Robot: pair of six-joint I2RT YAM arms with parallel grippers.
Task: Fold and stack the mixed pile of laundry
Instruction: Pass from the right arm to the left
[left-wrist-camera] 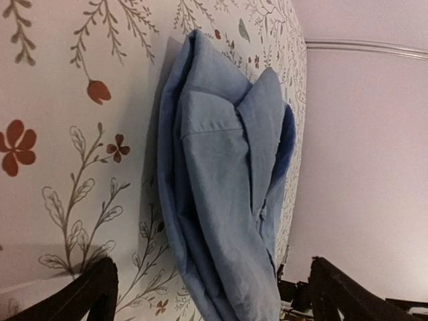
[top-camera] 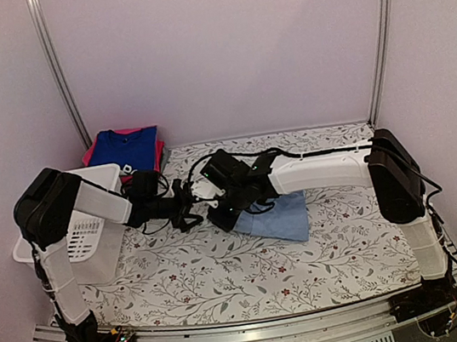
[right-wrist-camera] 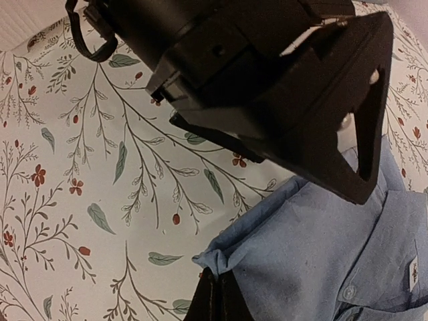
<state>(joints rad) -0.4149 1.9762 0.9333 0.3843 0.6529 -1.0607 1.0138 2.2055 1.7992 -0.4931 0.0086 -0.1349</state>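
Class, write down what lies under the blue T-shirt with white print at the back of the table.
A pink-red garment, only its edges showing; anything further beneath the blue T-shirt is covered.

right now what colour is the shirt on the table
Pale blue, plain, no print; the shirt shows best in the left wrist view.

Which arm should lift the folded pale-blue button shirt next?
Right: the right end effector appears shut on an edge of the pale-blue button shirt; the left end effector hangs open, short of it.
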